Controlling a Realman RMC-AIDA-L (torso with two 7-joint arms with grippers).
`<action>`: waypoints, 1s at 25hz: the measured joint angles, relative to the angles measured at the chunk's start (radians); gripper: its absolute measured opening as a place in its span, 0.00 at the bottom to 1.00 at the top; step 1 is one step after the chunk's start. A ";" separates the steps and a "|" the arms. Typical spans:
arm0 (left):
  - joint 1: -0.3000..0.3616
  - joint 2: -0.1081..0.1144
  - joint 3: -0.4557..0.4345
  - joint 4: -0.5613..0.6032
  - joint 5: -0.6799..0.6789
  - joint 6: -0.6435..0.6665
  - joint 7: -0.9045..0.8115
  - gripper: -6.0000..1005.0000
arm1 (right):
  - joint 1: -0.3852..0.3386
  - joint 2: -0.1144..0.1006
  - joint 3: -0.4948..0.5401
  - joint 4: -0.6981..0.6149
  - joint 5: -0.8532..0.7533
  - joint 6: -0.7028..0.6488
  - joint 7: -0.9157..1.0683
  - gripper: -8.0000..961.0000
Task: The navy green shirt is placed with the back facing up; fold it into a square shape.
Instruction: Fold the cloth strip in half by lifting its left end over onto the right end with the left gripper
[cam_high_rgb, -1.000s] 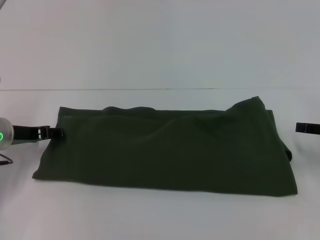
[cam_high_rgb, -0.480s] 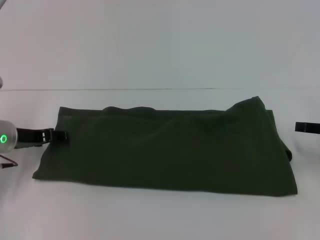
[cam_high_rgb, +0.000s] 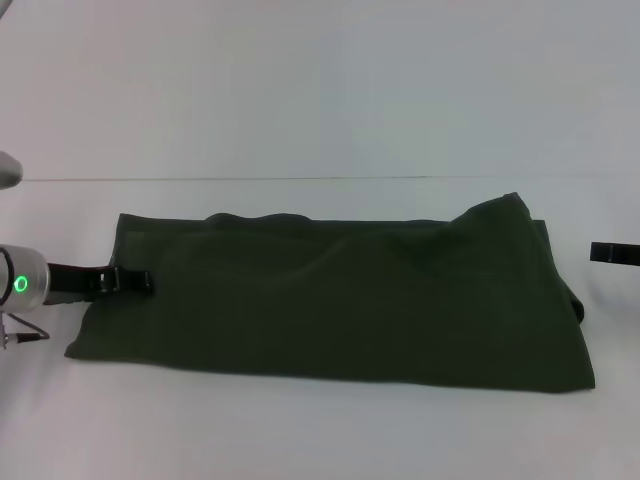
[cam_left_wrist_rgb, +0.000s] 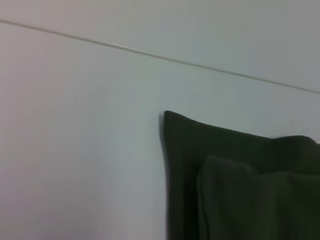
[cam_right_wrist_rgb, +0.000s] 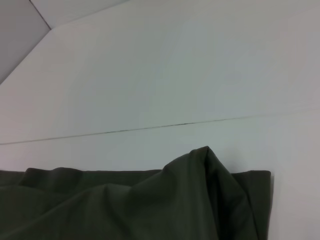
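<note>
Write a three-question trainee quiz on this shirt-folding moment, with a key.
1. True or false: the navy green shirt lies as a long folded band on the white table.
2. Which gripper reaches over the shirt's edge? A) left gripper B) right gripper
3. Fill in: the right gripper sits ____ the shirt, not touching it.

Key: 1 true; 2 A; 3 beside.
</note>
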 joint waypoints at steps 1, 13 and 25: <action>-0.001 -0.001 0.001 -0.003 -0.004 0.004 0.007 0.84 | 0.000 0.000 0.000 0.000 0.000 0.000 0.000 0.62; -0.002 0.001 -0.003 -0.015 -0.040 0.020 0.059 0.83 | -0.005 -0.001 -0.001 0.001 -0.014 0.000 -0.004 0.62; 0.007 -0.006 0.006 0.024 0.010 0.030 0.053 0.42 | -0.008 -0.001 -0.001 0.001 -0.014 -0.010 -0.004 0.62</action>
